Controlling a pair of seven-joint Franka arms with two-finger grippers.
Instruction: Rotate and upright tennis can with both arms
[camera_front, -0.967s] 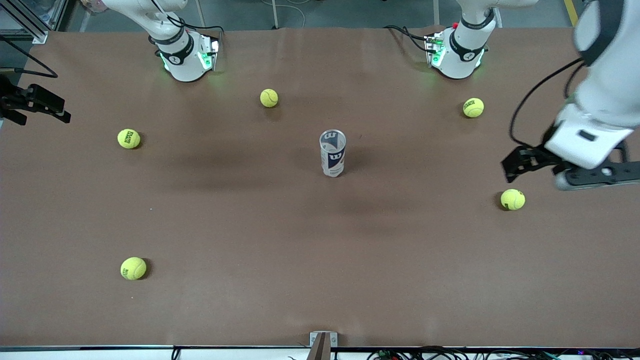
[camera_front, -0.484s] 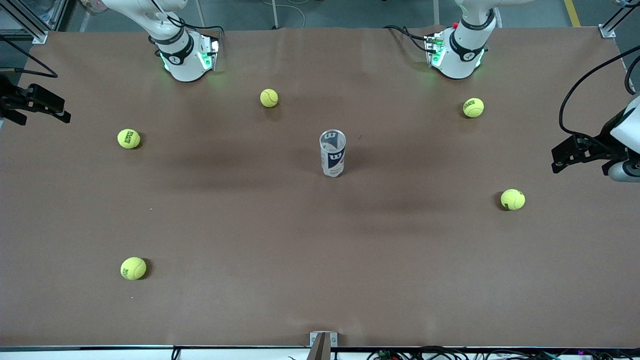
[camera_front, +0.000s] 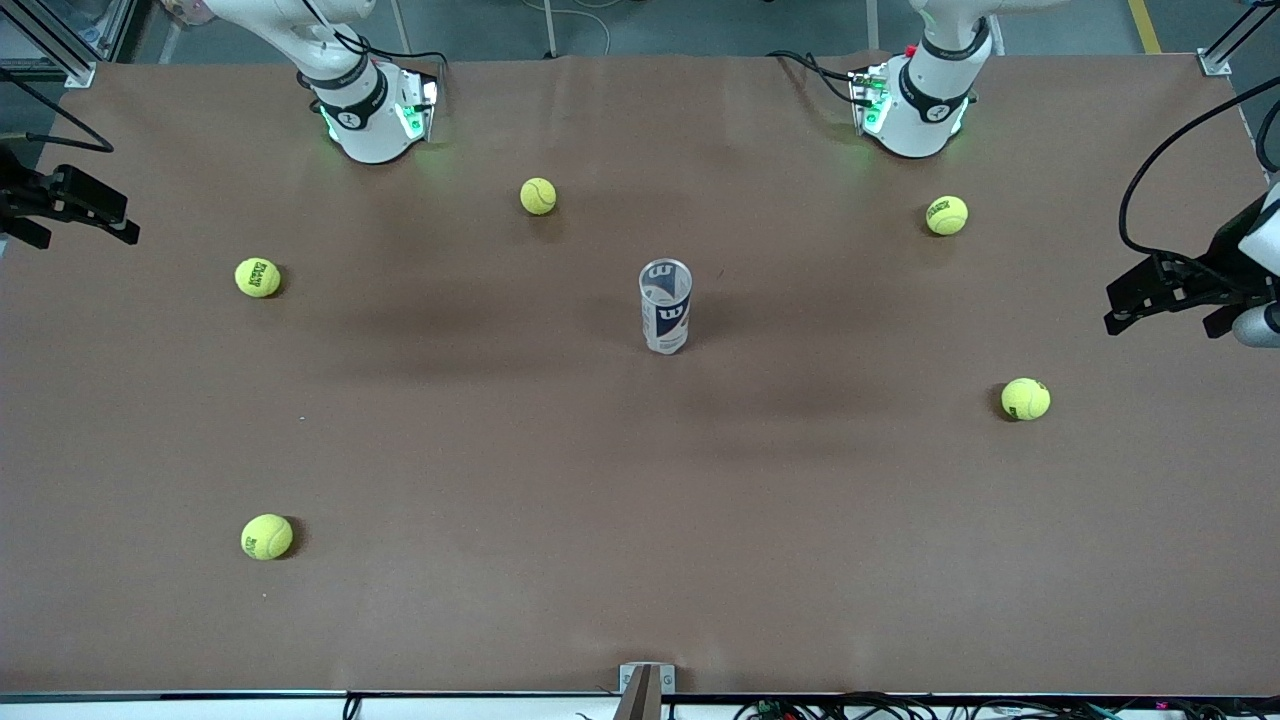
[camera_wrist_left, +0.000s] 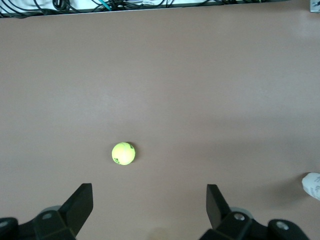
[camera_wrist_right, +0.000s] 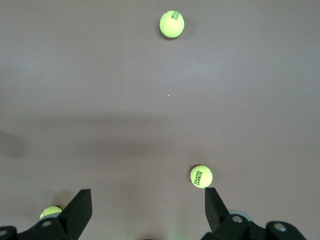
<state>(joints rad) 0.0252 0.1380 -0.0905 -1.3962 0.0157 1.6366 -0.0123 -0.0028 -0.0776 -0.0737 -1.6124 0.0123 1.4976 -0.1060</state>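
Clear plastic tennis can (camera_front: 665, 306) already stands upright mid tabletop (camera_front: 500, 450), so the job looks done. Left gripper (camera_front: 1150, 297) at 3 o'clock and right gripper (camera_front: 85, 210) at 9 o'clock hang well apart from it, fingers released, holding nothing.

— What's on my table (camera_front: 560, 520) right now?

— I see brown covering, with the tennis can (camera_front: 665, 305) standing upright mid-table. Five tennis balls lie scattered well apart around it: (camera_front: 538, 196), (camera_front: 946, 215), (camera_front: 257, 277), (camera_front: 1025, 398), (camera_front: 266, 536).

— Any touching the can?

— None.
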